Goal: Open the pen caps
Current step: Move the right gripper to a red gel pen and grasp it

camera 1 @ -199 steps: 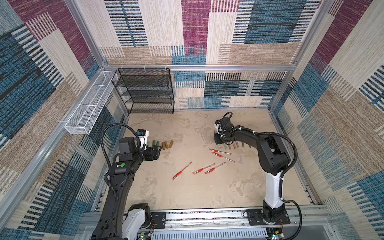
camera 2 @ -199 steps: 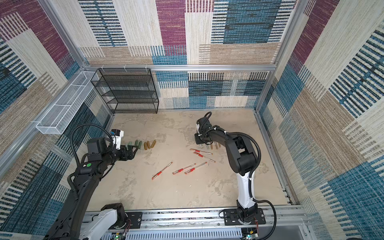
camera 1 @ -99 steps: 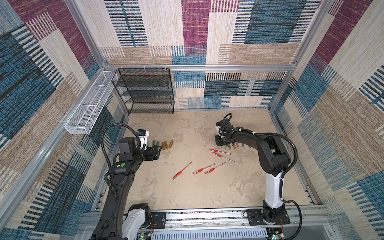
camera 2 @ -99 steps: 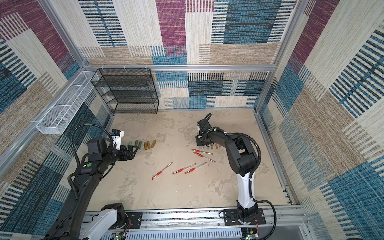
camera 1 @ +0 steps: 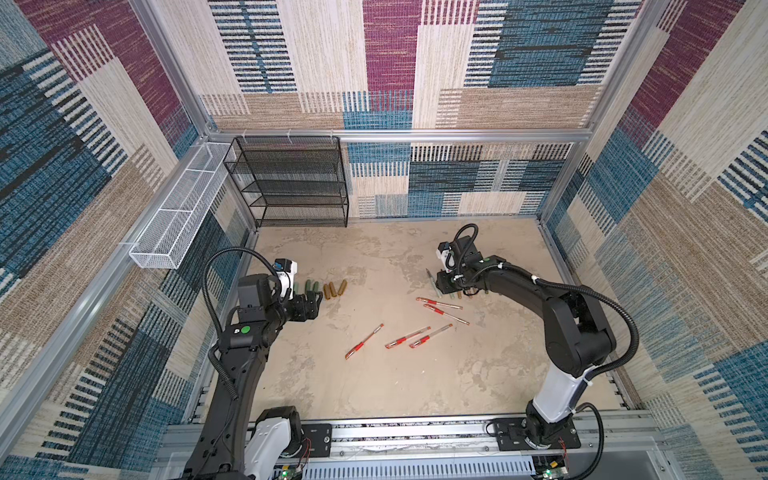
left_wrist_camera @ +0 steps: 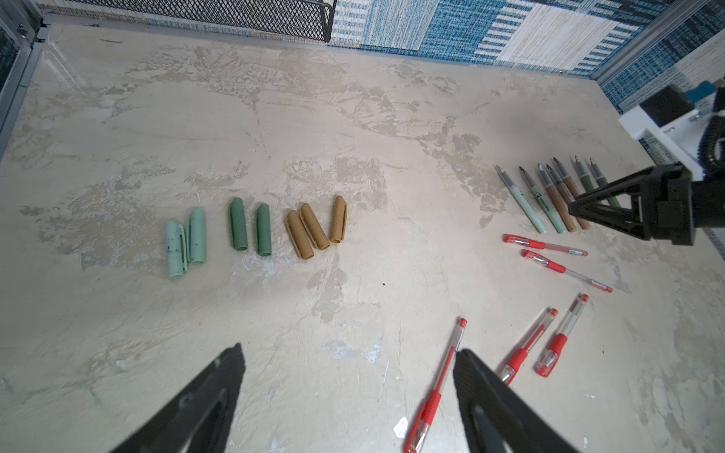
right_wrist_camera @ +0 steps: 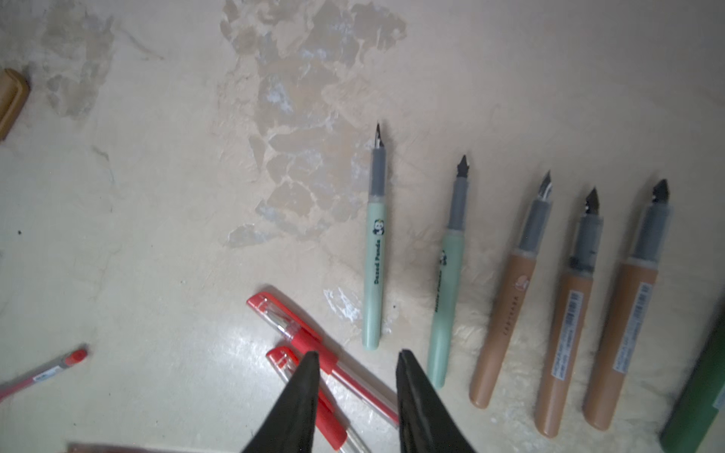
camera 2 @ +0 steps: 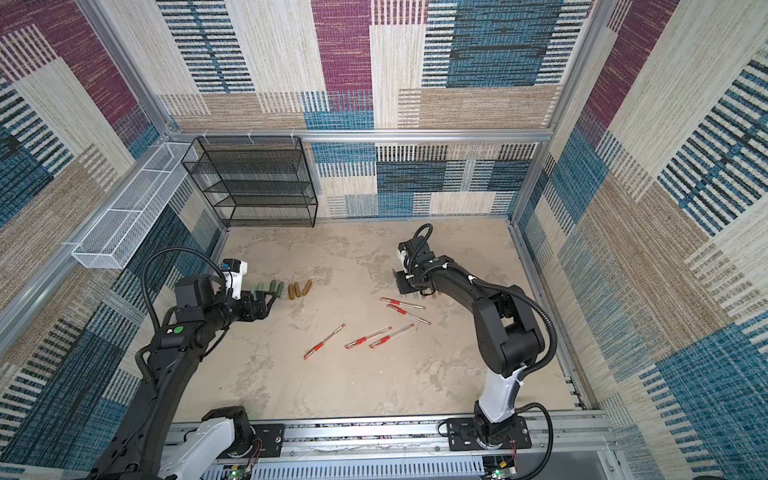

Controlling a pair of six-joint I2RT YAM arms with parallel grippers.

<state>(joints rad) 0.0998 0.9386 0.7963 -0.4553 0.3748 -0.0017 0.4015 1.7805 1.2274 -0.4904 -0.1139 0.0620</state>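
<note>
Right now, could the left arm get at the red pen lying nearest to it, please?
Probably yes: the left pincer stands open close by that red pen, with only bare table between them and nothing lying across it.

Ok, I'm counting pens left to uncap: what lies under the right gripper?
Two capped red pens lie below the open right gripper; its fingers hide parts of their barrels.
</note>
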